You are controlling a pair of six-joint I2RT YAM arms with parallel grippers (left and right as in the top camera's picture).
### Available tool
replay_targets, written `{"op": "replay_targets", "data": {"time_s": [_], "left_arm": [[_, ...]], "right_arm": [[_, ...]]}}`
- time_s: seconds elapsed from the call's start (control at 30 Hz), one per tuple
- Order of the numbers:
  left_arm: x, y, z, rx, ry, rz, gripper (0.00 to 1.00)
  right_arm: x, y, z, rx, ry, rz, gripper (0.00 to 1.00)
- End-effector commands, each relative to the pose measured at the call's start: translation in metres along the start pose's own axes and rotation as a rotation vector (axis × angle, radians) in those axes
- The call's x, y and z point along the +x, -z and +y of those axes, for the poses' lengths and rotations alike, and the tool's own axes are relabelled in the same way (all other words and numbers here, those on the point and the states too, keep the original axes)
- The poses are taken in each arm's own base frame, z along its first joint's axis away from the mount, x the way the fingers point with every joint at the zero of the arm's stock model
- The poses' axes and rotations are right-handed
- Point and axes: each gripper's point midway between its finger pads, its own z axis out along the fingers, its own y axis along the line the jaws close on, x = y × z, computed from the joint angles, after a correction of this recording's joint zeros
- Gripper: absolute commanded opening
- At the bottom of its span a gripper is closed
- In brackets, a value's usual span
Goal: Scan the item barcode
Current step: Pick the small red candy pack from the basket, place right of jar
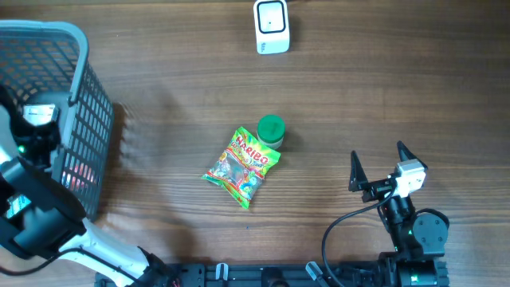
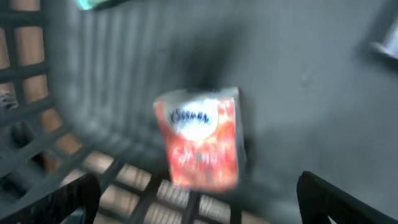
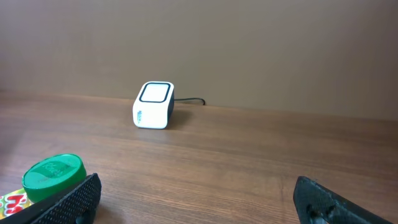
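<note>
The left gripper [image 2: 199, 208] is hanging inside the grey basket [image 1: 80, 48] at the far left of the table [image 1: 398, 80]. Its two fingers are standing wide apart with nothing clamped between them. From overhead the arm is covering the jaws, so only the left wrist view is showing them, and only as dark tips at its bottom corners. Just beyond them a red packet [image 2: 202, 140] is sitting in the basket near a mesh wall. That view is blurring badly, so the white label is unreadable and no barcode can be made out. Whether the packet is lying flat or leaning is unclear. Overhead it is showing only as a red patch through the mesh. The right gripper [image 1: 377, 151] is sitting at the near right, jaws spread, gripping nothing. The white scanner [image 1: 272, 25] is standing at the far edge, near the centre. Mid-table a sweets bag [image 1: 243, 167] is lying just beside a green-lidded jar [image 1: 270, 130]. The right wrist view is cutting off most of both.
</note>
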Motion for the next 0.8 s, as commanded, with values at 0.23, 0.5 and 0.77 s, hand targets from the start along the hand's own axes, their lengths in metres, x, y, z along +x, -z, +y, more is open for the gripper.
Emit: {"op": "replay_targets", "data": {"time_s": [0.23, 0.5, 0.77], "left_arm": [[0.006, -0.057, -0.001, 0.01, -0.006, -0.001, 0.84], [0.006, -0.052, 0.001, 0.003, -0.015, 0.003, 0.04], [-0.002, 0.1, 0.004, 0.172, -0.003, -0.04, 0.04]], "right_arm": [[-0.002, 0.0, 0.0, 0.003, -0.004, -0.009, 1.0], [-0.002, 0.0, 0.0, 0.003, -0.004, -0.009, 1.0], [-0.002, 0.0, 0.0, 0.003, -0.004, -0.009, 1.0]]}}
